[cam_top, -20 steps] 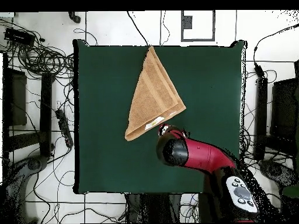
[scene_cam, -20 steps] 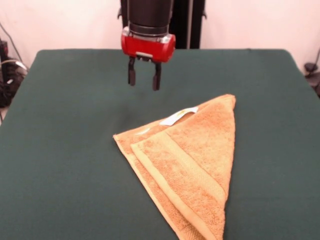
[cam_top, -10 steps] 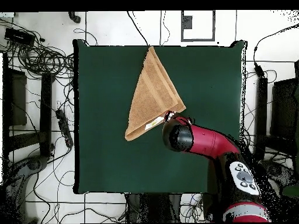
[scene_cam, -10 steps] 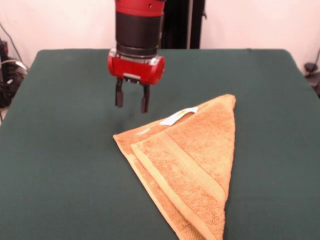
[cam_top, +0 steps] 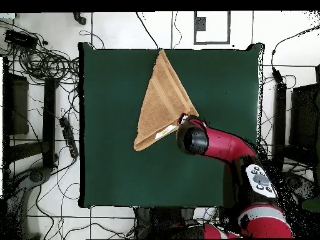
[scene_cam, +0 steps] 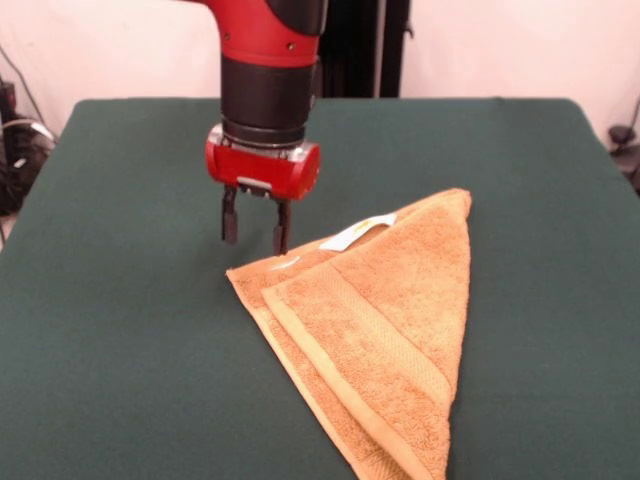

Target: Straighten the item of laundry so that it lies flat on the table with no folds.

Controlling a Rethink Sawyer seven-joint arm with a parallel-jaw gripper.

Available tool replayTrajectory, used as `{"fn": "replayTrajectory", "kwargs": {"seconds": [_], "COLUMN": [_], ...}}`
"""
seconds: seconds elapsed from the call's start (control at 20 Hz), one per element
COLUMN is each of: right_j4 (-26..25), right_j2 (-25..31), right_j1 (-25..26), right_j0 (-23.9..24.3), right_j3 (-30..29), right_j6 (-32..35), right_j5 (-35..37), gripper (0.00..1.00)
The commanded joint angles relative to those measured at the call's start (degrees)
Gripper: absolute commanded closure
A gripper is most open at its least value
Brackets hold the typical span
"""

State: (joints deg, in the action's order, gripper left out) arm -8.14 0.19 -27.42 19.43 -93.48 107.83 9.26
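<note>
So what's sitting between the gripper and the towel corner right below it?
Nothing. In the front view the open gripper hangs just above the folded towel's left corner, with only bare green table showing in the gap; the white tag lies off to its right.

Even, diffuse indoor light with no glare: the towel (scene_cam: 375,320) and gripper (scene_cam: 254,232) cast only faint, soft shadows on the green table (scene_cam: 120,330), and the front view is sharp throughout.

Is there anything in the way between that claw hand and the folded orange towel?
Nothing visible. The open hand hangs just above the towel at its folded corner, beside the white tag, with only bare green table around.
</note>
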Motion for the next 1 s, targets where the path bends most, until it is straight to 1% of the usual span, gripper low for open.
{"fn": "replayTrajectory", "kwargs": {"seconds": [0.05,0.25,0.45,0.6,1.0], "right_j4": [1.73,1.87,1.77,1.60,1.35], "right_j2": [8.49,11.08,11.74,12.03,11.91], "right_j1": [5.46,9.32,11.40,11.92,12.49], "right_j0": [-1.02,0.90,1.07,1.26,1.13], "right_j3": [2.78,3.78,2.82,2.61,3.30], "right_j6": [3.25,1.96,3.92,4.50,4.12], "right_j5": [7.15,7.99,4.63,3.61,4.04], "gripper": [0.00,0.00,0.00,0.00,0.00]}}
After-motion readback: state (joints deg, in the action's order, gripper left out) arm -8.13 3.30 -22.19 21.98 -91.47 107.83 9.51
